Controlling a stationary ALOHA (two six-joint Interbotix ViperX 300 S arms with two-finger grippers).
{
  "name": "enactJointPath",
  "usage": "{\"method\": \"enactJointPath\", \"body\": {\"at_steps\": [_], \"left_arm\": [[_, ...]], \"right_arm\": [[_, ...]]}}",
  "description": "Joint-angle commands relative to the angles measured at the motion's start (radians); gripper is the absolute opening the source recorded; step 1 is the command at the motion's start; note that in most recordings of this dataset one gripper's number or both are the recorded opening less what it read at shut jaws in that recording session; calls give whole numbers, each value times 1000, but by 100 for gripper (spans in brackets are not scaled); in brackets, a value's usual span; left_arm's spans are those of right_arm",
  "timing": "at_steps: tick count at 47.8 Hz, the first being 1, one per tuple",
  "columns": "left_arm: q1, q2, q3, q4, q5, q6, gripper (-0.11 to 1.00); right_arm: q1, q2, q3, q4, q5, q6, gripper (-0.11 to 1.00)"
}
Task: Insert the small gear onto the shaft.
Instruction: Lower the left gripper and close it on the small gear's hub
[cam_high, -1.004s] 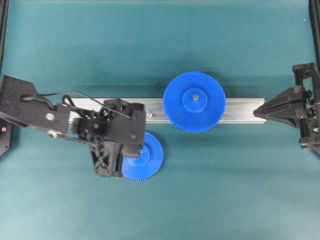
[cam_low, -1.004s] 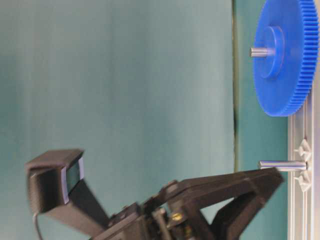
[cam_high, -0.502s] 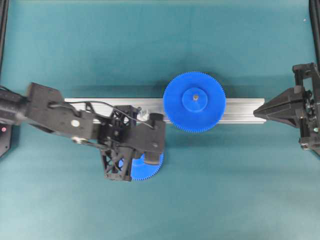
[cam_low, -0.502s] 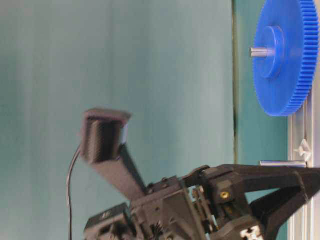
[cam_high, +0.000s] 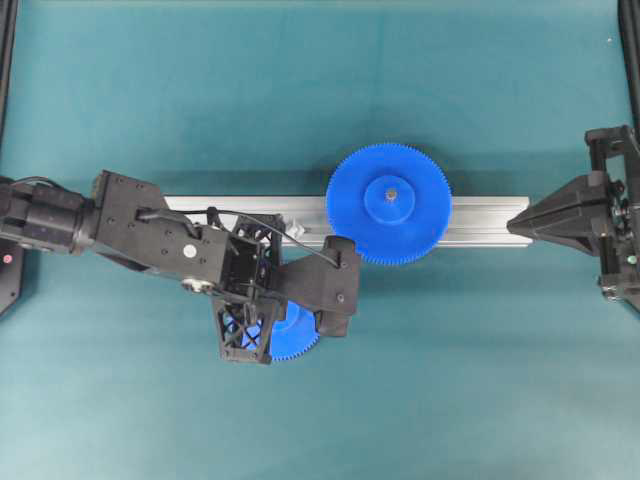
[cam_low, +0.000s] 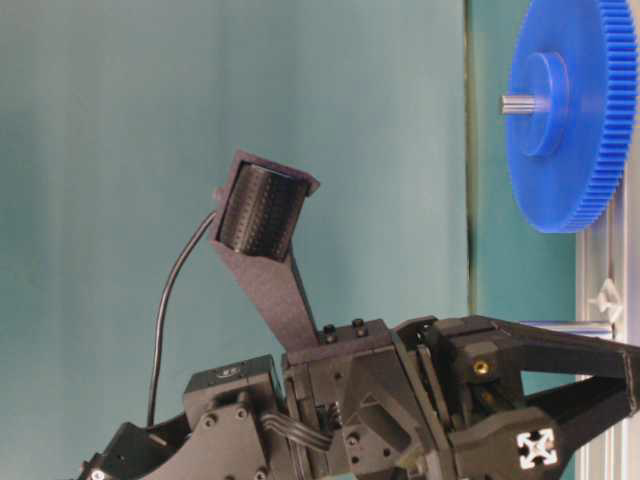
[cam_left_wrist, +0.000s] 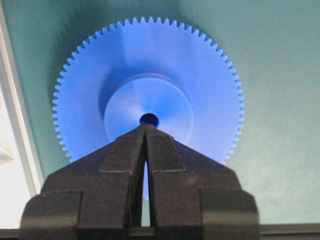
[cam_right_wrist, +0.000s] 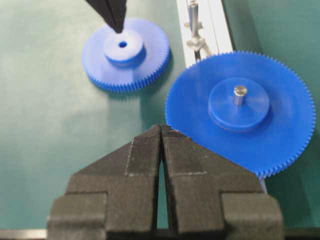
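L claw (cam_left_wrist: 145, 129) pressed together, tips over hub of small blue plastic toothed gear (cam_left_wrist: 150, 95), at its dark hole | gear flat on mat | R claw (cam_right_wrist: 161, 131) pressed together, nothing held, well apart

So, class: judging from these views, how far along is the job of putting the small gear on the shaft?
Done: the large gear already sits on its pin on the rail.
In hand: the shut left gripper hovers over the small gear, tips at the hub's hole; no grip shows.
Left: the shaft stands bare, so grasping, carrying and seating remain. The right gripper is shut, away.
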Motion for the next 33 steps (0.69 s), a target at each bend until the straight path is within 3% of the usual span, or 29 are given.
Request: {"method": "enactJointPath", "body": {"at_steps": [1, 33], "left_arm": [[-8, -17, -25, 2, 2, 2, -1], [-21, 3, -31, 2, 48, 2, -1]], "right_arm": [[-2, 3, -8, -2, -8, 9, 6], [-2, 2, 3, 2, -11, 11, 6]]}}
